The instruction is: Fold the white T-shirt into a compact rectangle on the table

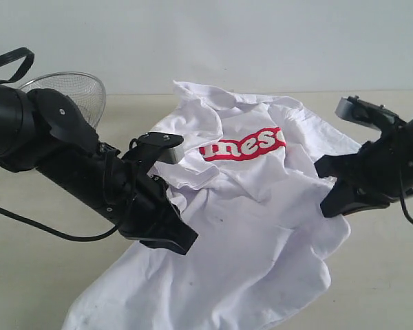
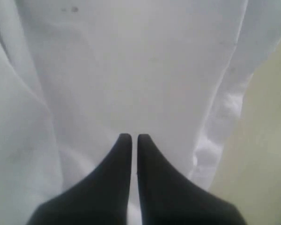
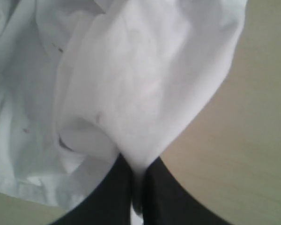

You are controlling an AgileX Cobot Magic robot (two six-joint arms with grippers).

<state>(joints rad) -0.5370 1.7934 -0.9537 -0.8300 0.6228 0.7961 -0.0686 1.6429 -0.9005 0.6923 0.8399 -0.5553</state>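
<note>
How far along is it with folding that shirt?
Early on. Done: nothing like a neat fold shows; the white T-shirt is rumpled over the table, red lettering facing up. In hand: the right end effector is shut on a pinch of cloth at one side; the left end effector is shut against the fabric, though a grip isn't clear. To do: every fold into a compact rectangle.

Folds of the white T-shirt [image 1: 261, 227] cover both ends of its red lettering [image 1: 242, 147], and its lower hem runs off the exterior view's bottom edge. The left arm [image 1: 55, 151] hides part of a wire mesh thing [image 1: 72, 86]. Bunched cloth buries the tips of the right gripper [image 3: 139, 164].
</note>
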